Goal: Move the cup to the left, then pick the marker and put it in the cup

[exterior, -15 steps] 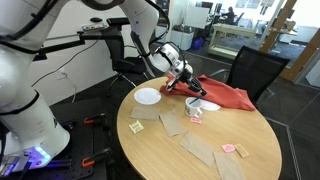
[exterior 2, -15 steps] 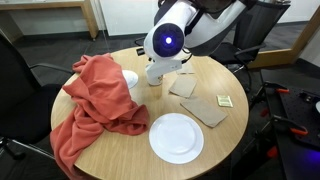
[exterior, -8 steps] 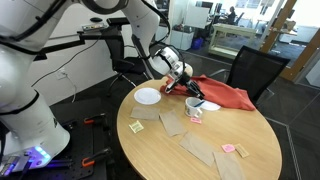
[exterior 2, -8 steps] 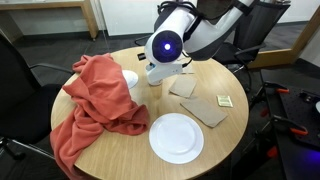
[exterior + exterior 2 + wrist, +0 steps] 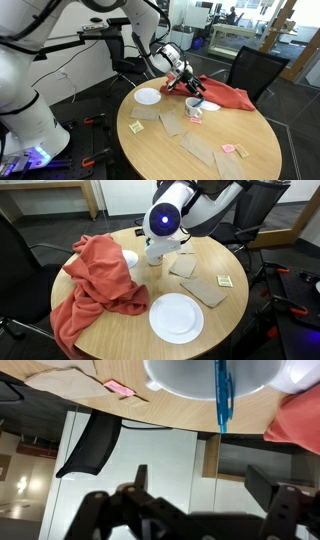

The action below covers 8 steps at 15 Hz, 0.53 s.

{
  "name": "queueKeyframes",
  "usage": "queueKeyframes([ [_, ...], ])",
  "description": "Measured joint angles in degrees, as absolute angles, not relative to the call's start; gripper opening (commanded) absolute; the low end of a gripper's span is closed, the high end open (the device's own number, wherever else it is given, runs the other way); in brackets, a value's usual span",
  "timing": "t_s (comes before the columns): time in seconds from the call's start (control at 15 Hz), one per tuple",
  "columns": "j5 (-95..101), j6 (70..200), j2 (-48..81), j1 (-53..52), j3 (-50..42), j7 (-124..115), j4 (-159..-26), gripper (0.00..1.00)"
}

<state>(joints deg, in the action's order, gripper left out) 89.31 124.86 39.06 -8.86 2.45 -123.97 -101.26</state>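
The white cup (image 5: 205, 378) fills the top of the wrist view. The thin teal marker (image 5: 221, 398) lies across its opening, with one end past the rim. My gripper (image 5: 203, 488) hangs apart from them, open, with its dark fingers (image 5: 140, 480) spread wide and nothing between them. In both exterior views the gripper (image 5: 187, 90) (image 5: 157, 252) hovers close over the cup (image 5: 196, 108) (image 5: 130, 262), which stands near the red cloth. The marker is small but can be made out in one of them.
A red cloth (image 5: 226, 95) (image 5: 92, 280) is heaped on the round wooden table (image 5: 175, 155). A white plate (image 5: 148, 96) (image 5: 176, 317), brown napkins (image 5: 208, 290) and small cards (image 5: 136, 126) lie around. Office chairs (image 5: 255, 70) stand by the table.
The wrist has shifted slightly over the cup. The cup, cloth and plate stay where they were.
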Motion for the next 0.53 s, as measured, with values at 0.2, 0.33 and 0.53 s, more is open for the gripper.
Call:
queueKeyframes([
  [0.2,88.64,124.86,37.03,-8.60,2.45,-123.97,-101.32,1.00],
  [0.33,88.55,124.87,35.60,-8.48,2.45,-123.97,-101.59,1.00],
  [0.53,88.54,124.95,33.81,-8.34,2.47,-123.97,-102.27,1.00],
])
